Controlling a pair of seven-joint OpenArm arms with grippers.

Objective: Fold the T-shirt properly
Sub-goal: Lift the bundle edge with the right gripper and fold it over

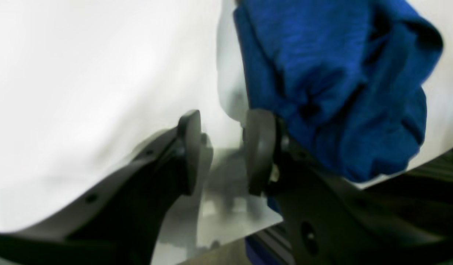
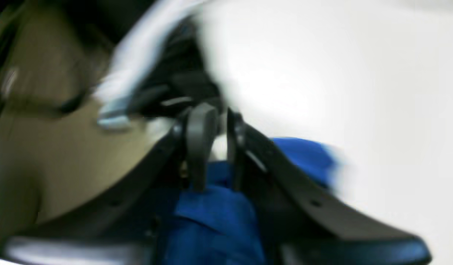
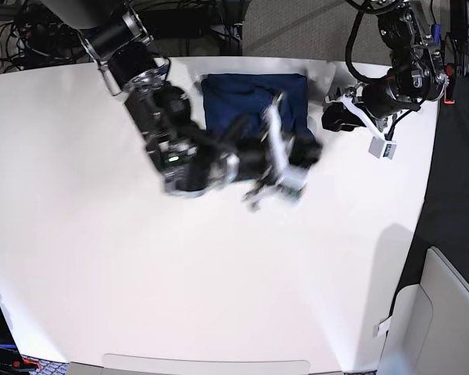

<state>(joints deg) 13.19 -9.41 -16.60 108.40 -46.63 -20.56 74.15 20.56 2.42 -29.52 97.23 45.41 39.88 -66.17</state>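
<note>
The T-shirt (image 3: 254, 98) lies as a folded dark blue block at the far middle of the white table (image 3: 141, 273). In the left wrist view the T-shirt (image 1: 333, 92) is bunched just right of my left gripper (image 1: 224, 147), which stands open with nothing between its fingers. In the base view the left gripper (image 3: 334, 117) sits beside the cloth's right edge. My right gripper (image 3: 285, 173) is blurred over the shirt's near right corner. In the right wrist view the right gripper (image 2: 217, 125) shows only a narrow gap, with blue T-shirt fabric (image 2: 215, 217) under it; a grip cannot be made out.
A white camera bracket is mounted on the left arm near the table's right edge. Cables and dark equipment (image 3: 180, 23) crowd the far side. The table's edge and a dark frame (image 1: 414, 191) lie close behind the shirt in the left wrist view.
</note>
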